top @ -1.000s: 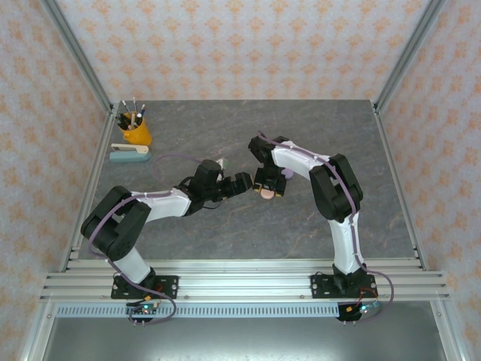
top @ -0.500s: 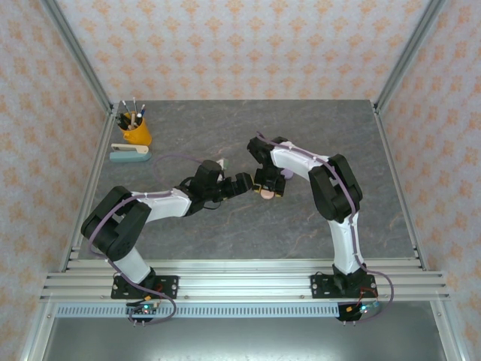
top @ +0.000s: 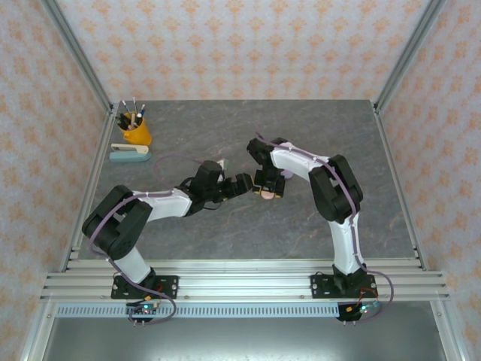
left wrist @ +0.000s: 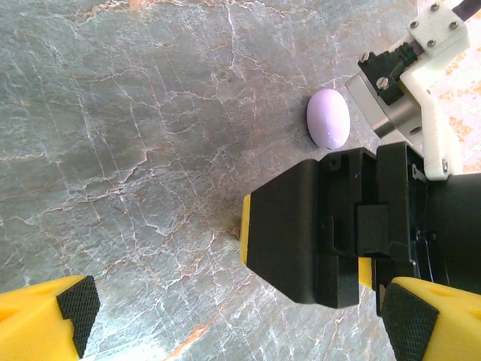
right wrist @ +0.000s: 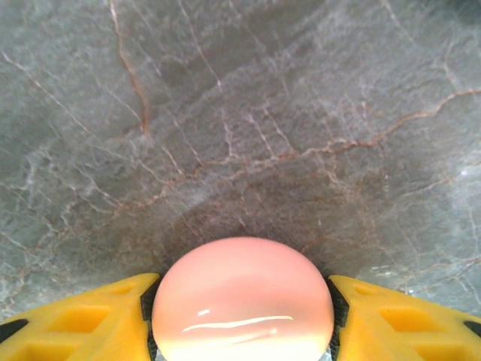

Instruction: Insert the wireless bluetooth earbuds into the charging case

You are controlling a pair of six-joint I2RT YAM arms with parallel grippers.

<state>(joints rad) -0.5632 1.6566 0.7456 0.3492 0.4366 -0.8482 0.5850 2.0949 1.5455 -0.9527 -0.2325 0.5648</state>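
right tool (right wrist: 242, 320) is clamped on the pink charging case (right wrist: 242, 297), with its two yellow fingers (right wrist: 83, 320) pressed against either side of the smooth, rounded shell. from the right wrist the case sits low over the grey marbled table (right wrist: 240, 113), with a dark shadow right under it. whether it touches the table i cannot tell, and no lid line can be made out. from above, this tool points down near the middle of the table, the pink case showing at its tip.

left tool (left wrist: 240, 320) is spread wide with nothing in its grasp. one yellow finger with a black pad (left wrist: 71, 308) sits at the lower left of its wrist view, the other at the lower right. the black body of the right tool shows just ahead of them. from above, the left tool lies just beside the right one, on its left.

a purple case (left wrist: 328, 119), egg-shaped, lies on the table just beyond the right tool. in the far left corner stands an orange cup (top: 136, 134) of pens, and just in front of it a pale teal stapler (top: 129, 153).
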